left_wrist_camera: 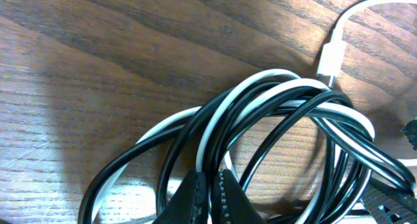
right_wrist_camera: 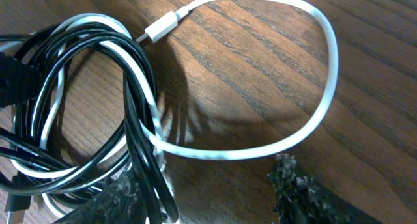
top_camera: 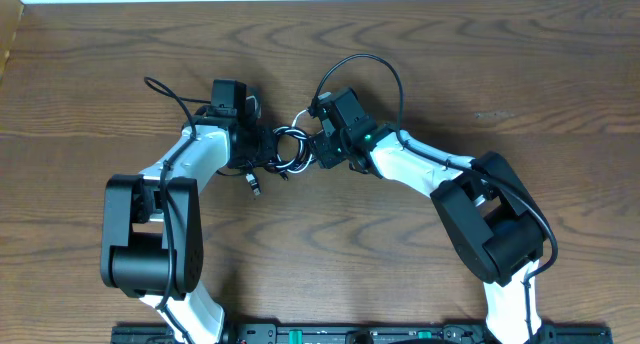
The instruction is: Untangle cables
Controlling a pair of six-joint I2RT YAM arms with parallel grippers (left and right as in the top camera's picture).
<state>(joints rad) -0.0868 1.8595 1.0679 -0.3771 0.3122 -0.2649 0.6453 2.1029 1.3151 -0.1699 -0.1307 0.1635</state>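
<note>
cables (top_camera: 289,150): one knotted coil, mid tabletop (top_camera: 420,54), between both grippers
look: black cords (right_wrist_camera: 137,159) glossy, looped in several turns; white cord (right_wrist_camera: 326,81) woven through them
white end: swings out in a wide loop at 3 o'clock in right wrist view, plug (right_wrist_camera: 159,30) at 12
left gripper (left_wrist_camera: 210,191): 9 o'clock of coil, jaws together, pinching coil strands
right gripper (right_wrist_camera: 208,191): 3 o'clock of coil, jaws apart, gripping nothing

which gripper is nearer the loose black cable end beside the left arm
Left. The left gripper, shut on the cable tangle, is just past the black cable end; the right gripper sits across the tangle.
</note>
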